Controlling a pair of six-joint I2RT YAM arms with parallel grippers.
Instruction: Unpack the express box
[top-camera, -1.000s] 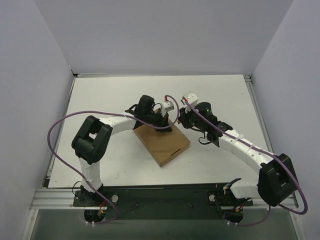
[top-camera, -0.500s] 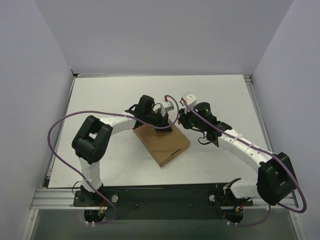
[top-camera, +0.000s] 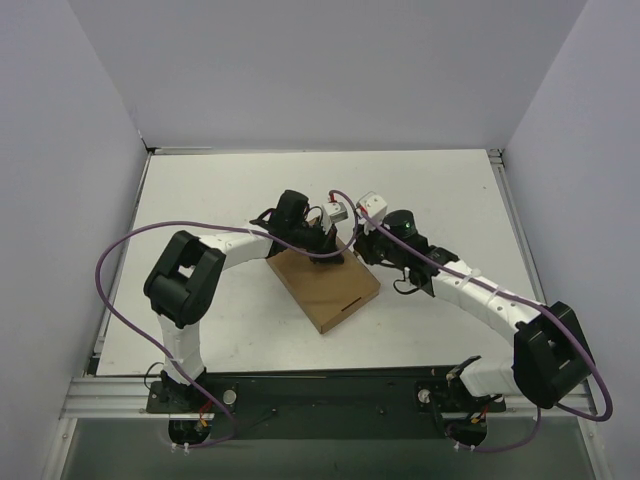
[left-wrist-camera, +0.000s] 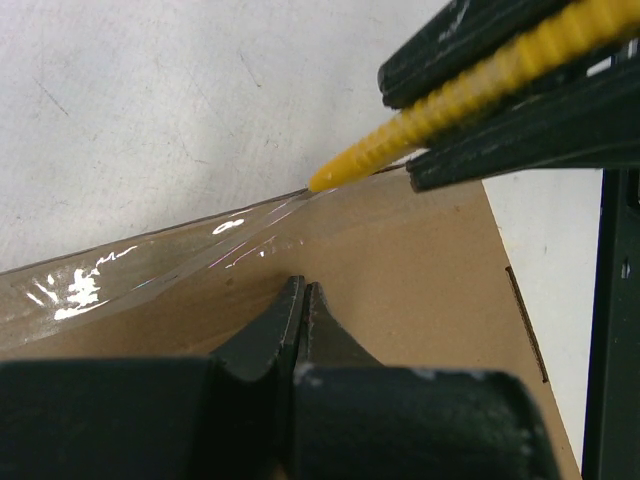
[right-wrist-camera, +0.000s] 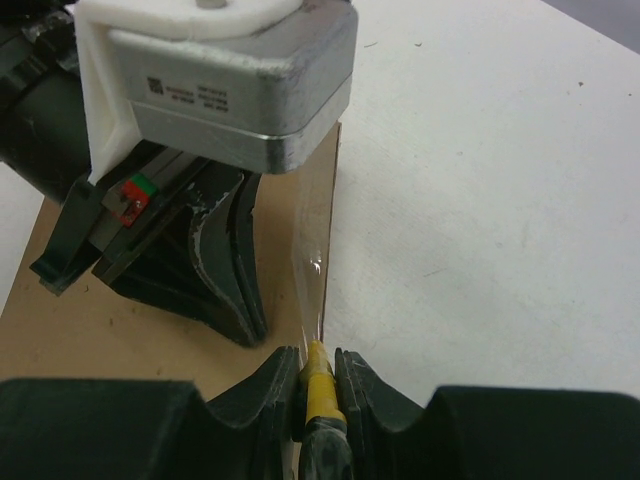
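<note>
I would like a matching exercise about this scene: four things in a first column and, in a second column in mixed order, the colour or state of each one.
Column one:
1. left gripper
2. right gripper
3. express box
4. tape

Column two:
A. brown, lying flat on the white table
B. clear and shiny, along the box's edge
C. shut on the yellow knife
D. shut, holding nothing, over the cardboard

Pairs: 1-D, 2-C, 3-A, 4-B.
</note>
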